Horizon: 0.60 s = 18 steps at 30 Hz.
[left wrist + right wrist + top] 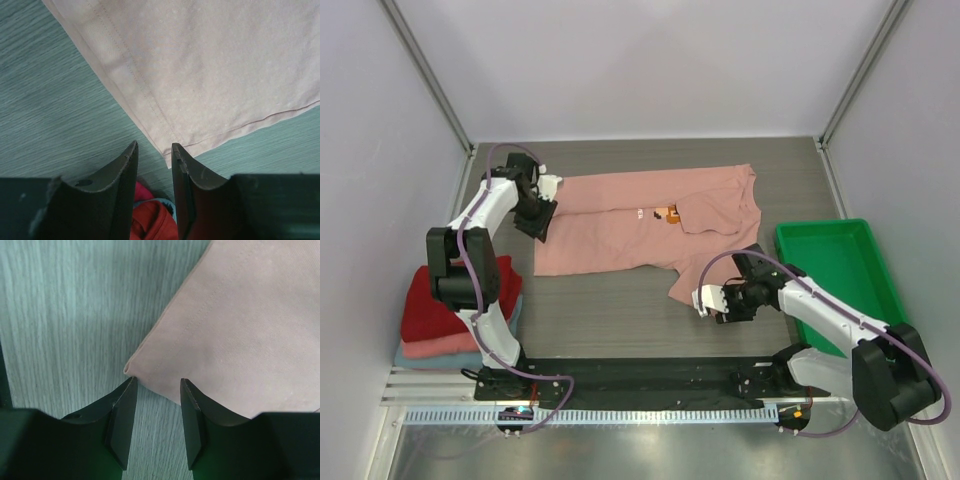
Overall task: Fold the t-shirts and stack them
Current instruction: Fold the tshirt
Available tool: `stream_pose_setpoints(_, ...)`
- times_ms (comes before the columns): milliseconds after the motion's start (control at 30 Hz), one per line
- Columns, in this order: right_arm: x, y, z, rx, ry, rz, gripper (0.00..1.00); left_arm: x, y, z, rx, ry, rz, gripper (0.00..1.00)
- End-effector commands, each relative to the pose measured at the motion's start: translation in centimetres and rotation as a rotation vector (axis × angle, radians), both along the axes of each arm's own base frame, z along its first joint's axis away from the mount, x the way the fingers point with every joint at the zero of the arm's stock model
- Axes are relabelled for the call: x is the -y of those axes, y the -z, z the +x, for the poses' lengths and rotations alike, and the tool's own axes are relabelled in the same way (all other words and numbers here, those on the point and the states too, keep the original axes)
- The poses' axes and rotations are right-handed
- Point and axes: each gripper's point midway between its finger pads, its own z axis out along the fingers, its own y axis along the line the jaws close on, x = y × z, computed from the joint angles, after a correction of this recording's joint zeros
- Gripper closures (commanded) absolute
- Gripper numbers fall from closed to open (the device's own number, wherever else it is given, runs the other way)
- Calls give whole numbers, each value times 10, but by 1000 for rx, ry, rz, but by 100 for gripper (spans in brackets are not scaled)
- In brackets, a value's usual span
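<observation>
A dusty-pink t-shirt [620,225] lies spread across the middle of the table, chest print [665,213] up, with its back part folded over. My left gripper [539,224] is open and empty over the shirt's left edge. In the left wrist view a hemmed corner of the shirt [200,75] ends just ahead of the left gripper [153,150]. My right gripper [728,303] is open and empty by the shirt's near right corner. In the right wrist view that corner of the shirt [225,330] lies just ahead of the right gripper [157,385].
A stack of folded t-shirts [445,310] sits at the near left, dark red on top, salmon-pink under it, light blue at the bottom; it shows between the left fingers [150,220]. A green plastic tray [840,240] stands at the right. Frame posts rise at the back corners.
</observation>
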Motion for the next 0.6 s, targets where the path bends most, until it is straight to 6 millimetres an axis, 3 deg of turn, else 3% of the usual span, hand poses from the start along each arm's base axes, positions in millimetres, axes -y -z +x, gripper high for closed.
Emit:
stream_pose_setpoints(0, -7, -9, -2, 25, -65, 22, 54, -2, -15, 7, 60, -7, 4, 66)
stream_pose_setpoints(567, -9, 0, -15, -31, -138, 0, 56, -6, -10, 3, 42, -11, 25, 64)
